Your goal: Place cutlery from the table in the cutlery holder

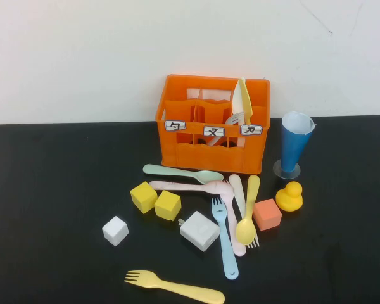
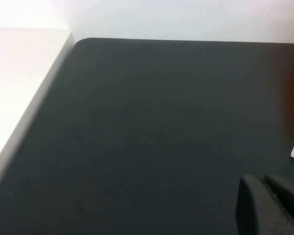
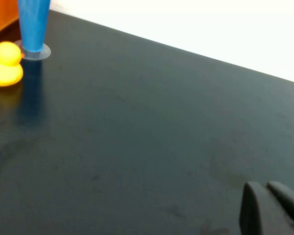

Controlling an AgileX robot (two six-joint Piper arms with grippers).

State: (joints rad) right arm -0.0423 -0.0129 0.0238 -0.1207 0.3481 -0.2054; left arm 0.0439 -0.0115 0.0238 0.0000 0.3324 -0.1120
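The orange cutlery holder (image 1: 212,136) stands at the back middle of the black table (image 1: 57,190), with a cream piece (image 1: 242,101) upright in its right compartment. In front of it lie a mint green spoon (image 1: 183,172), a pink spoon (image 1: 193,187), a cream piece (image 1: 236,190), a yellow spoon (image 1: 248,215), a light blue fork (image 1: 225,244) and a yellow fork (image 1: 174,287). Neither arm shows in the high view. My left gripper (image 2: 258,185) is shut and empty over bare table. My right gripper (image 3: 262,188) is shut and empty over bare table.
Two yellow cubes (image 1: 156,201), a small white cube (image 1: 115,230), a larger white block (image 1: 199,230) and an orange cube (image 1: 266,214) lie among the cutlery. A yellow duck (image 1: 290,196) and a blue cone cup (image 1: 296,142) stand right of the holder; both show in the right wrist view (image 3: 5,63).
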